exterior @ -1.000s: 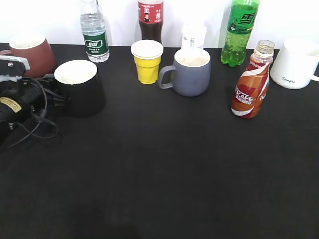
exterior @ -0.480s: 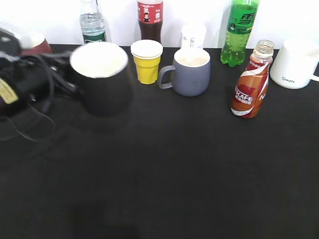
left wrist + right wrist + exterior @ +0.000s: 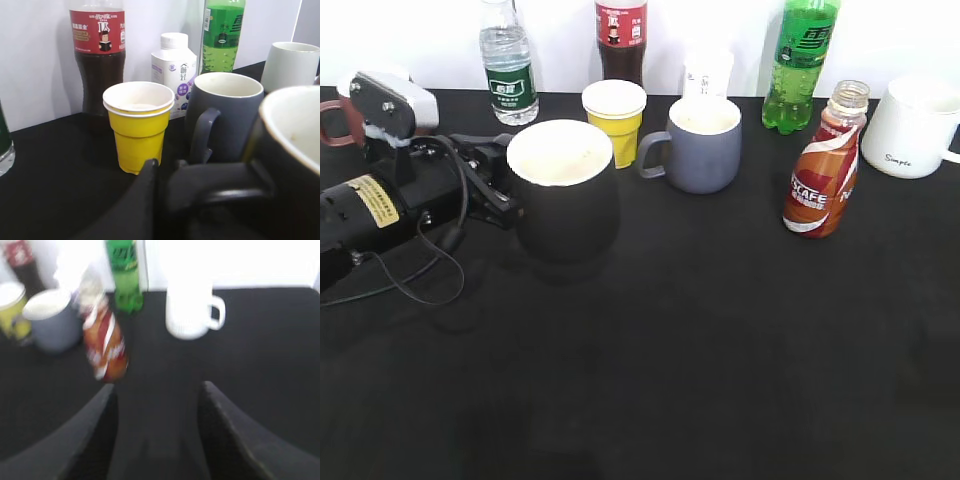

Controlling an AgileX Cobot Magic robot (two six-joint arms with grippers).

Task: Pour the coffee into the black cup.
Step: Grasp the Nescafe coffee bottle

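1. Black cup [image 3: 562, 190] is held by its handle in the left gripper [image 3: 498, 190], fingers [image 3: 145, 200] closed on the handle, left of centre on the desk [image 3: 670, 350]; whether it rests on the desk cannot be told
2. Coffee [image 3: 825, 170] is seen upright at the right, uncapped, untouched, between grey mug [image 3: 705, 145] and white mug [image 3: 915, 130]
3. Yellow cup [image 3: 614, 122] is noted just behind the black cup
4. Right gripper [image 3: 157, 390] is seen blurred, fingers [image 3: 90, 435] spread apart, nothing between them, coffee well ahead to the left
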